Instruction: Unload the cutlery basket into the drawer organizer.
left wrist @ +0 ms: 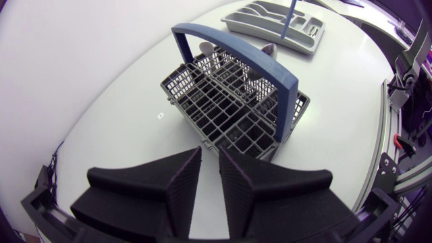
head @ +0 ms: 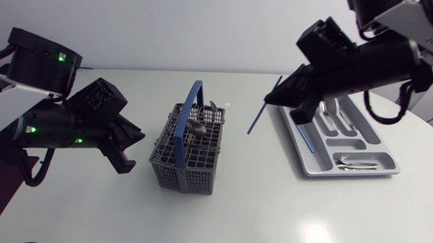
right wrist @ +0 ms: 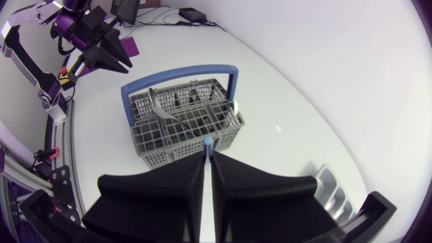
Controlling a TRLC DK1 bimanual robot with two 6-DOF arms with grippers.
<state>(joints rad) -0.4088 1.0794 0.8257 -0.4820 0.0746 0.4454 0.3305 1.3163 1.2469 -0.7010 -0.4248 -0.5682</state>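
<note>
1. One basket point(head: 186, 153) stands in the middle of the worktop point(head: 235, 216), with its blue handle point(head: 190, 110) upright. Two pieces of cutlery show in it: a spoon point(head: 199, 127) and one more piece point(head: 213, 107) at the far side.
2. One organizer point(head: 388, 167) lies on the worktop, well apart from the basket, on its right. Silver cutlery point(head: 331, 120) lies in its long compartments and more in the crosswise compartment at its near end. I cannot tell how many pieces there are.
3. There are two arms. The left arm point(head: 58, 119) comes in beside the basket. The left jaws sit near the basket's left side and point toward it, drawn almost together with a slim gap and nothing between them.
4. The right arm point(head: 370, 58) reaches over the organizer's far corner. The right jaws are clenched on one thin blue stick point(head: 255, 123), which is held tilted in the air between basket and organizer.
5. A second blue stick point(head: 307, 143) seems to lie in the organizer's long compartment nearest the basket.
</note>
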